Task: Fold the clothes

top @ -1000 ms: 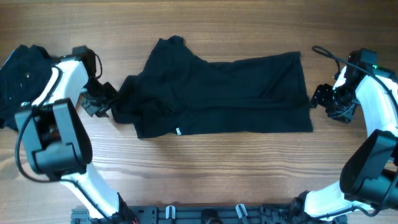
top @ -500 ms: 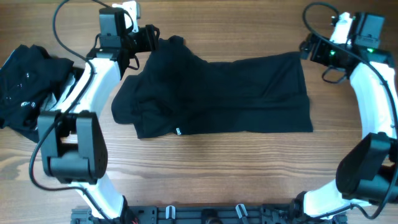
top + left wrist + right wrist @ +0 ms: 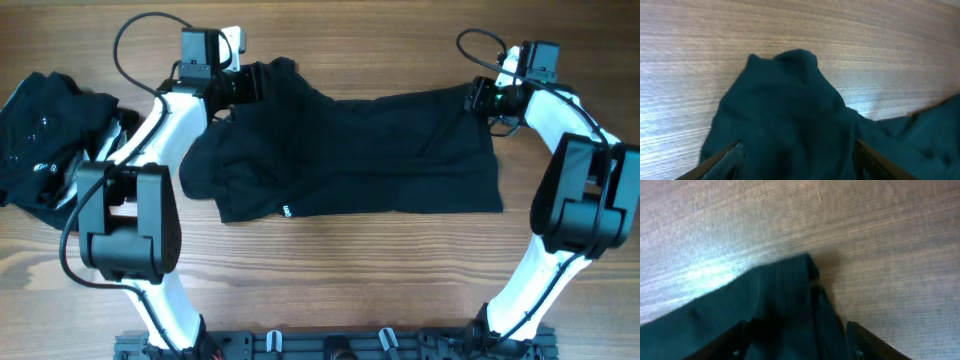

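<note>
A black T-shirt (image 3: 350, 150) lies spread and partly folded across the middle of the table, with a small white mark near its front hem. My left gripper (image 3: 250, 82) is open at the shirt's far left corner; in the left wrist view its fingers (image 3: 797, 155) straddle the bunched fabric (image 3: 790, 100). My right gripper (image 3: 478, 97) is open at the shirt's far right corner; in the right wrist view its fingers (image 3: 795, 335) straddle the cloth corner (image 3: 785, 295). Neither finger pair has closed on cloth.
A second heap of black clothes (image 3: 45, 130) with small white specks lies at the table's left edge. The arm bases and a rail (image 3: 330, 345) run along the front edge. Cables loop above both wrists.
Both arms have swung from the shirt's side edges up to its far corners. The grippers now sit over the cloth. The shirt itself has barely shifted.
</note>
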`<state>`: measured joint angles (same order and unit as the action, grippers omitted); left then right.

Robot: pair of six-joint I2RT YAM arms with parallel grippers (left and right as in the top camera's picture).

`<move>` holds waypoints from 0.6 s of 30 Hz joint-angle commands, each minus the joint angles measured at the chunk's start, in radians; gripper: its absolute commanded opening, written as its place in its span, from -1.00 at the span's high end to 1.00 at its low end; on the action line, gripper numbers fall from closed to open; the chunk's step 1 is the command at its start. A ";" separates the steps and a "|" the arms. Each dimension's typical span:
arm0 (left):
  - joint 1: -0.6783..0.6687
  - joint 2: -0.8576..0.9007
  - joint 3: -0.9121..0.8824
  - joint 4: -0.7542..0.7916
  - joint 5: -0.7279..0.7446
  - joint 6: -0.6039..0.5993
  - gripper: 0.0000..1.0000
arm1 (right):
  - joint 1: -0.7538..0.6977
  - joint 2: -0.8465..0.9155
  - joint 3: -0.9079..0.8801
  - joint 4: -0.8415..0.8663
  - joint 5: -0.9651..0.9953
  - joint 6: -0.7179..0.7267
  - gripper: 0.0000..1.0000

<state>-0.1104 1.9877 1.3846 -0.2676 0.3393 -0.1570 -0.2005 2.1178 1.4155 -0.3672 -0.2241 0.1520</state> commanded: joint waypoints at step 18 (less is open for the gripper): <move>-0.064 0.139 0.003 -0.119 0.016 0.019 -0.29 | 0.021 0.052 0.009 0.136 -0.036 0.006 -0.03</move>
<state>-0.1696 2.1078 1.3849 -0.3717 0.3428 -0.1535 -0.1841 2.1391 1.4158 -0.2287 -0.2440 0.1562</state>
